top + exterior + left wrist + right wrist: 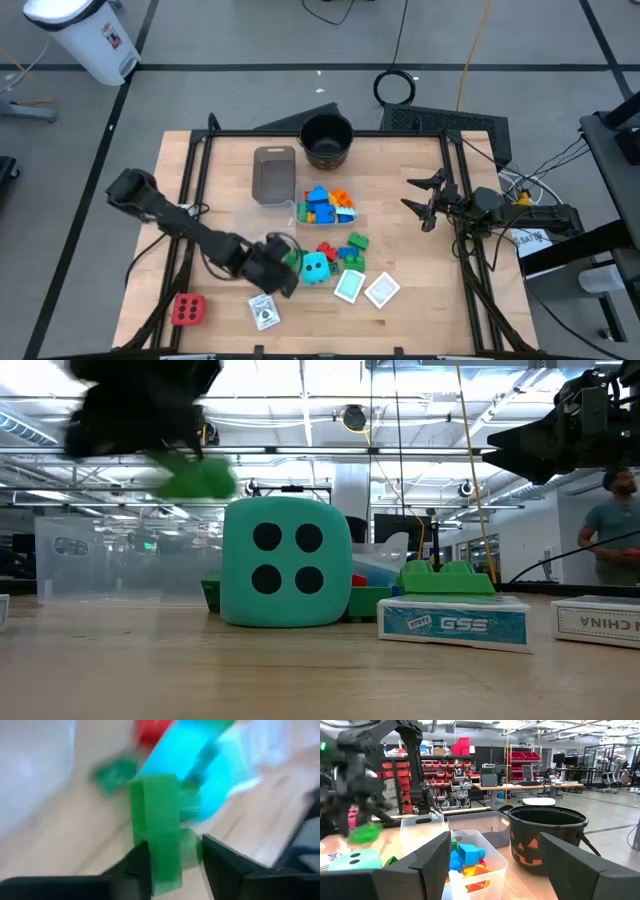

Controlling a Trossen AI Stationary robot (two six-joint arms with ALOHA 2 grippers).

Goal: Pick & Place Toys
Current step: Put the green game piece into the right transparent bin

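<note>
My left gripper (283, 262) is shut on a green building block (159, 830), which hangs above the table just left of the cyan dotted cube (316, 266). The low view shows the block (195, 480) in the air, higher than the cube's top (287, 563). More small blocks (345, 250) lie on the table right of the cube. A red dotted cube (188, 310) rests near the front left corner. Three white-bordered cards (351, 287) (382, 290) (264, 312) lie flat near the front edge. My right gripper (428, 200) waits open at the table's right side. My left gripper pinches the green block between its two fingers, one on each of two opposite sides (150, 855). The fingers slant down from the table's left. The block sticks out past the fingertips and is lifted clear of the table.
A clear tub (327, 205) holding several coloured blocks stands mid-table, with an empty clear tub (274, 175) to its left. A black round pot (327, 140) stands at the far edge. A person (610, 530) shows in the room behind.
</note>
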